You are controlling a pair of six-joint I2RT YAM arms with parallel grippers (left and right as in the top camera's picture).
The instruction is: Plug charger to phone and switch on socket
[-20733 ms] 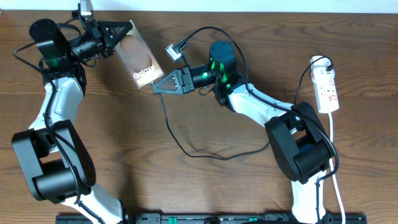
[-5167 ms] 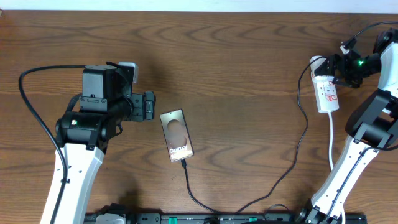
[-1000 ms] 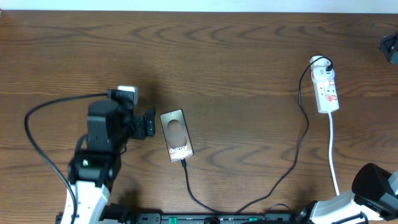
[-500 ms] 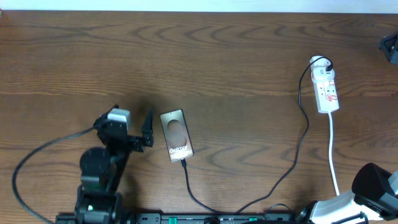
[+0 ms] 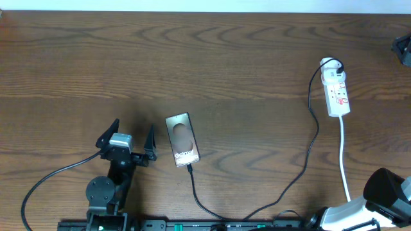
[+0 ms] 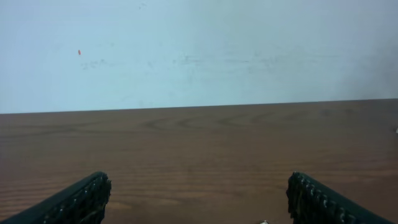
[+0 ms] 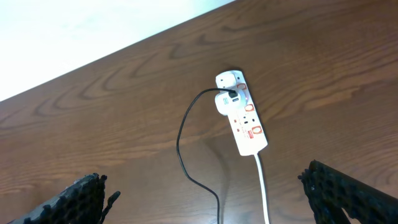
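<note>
The phone point(image 5: 182, 139) lies flat, face up, in the middle front of the table. The charger point(image 5: 302, 174), a thin black cable, has its tip against the phone's near end point(image 5: 189, 167). From there it loops along the front edge and runs up to the socket point(image 5: 337, 94), a white strip at the far right. My left gripper point(image 5: 135, 126) stands open to the left of the phone, apart from it, with only bare table between its fingers point(image 6: 78, 200). My right gripper point(image 7: 204, 173) hangs open high above the socket point(image 7: 245, 121) and the charger point(image 7: 185, 151), holding nothing.
The socket's white cord point(image 5: 345, 160) runs from the strip toward the front edge point(image 7: 263, 193). A dark part of the right arm point(image 5: 403, 49) shows at the right edge, its base at the front right point(image 5: 385, 192). A pale wall point(image 6: 199, 50) stands behind the table.
My left arm has drawn back toward the front edge, and its gripper now points at the far wall. The phone and charger have been set down on the table, and the right arm has moved up and off to the right; the socket has not moved.
</note>
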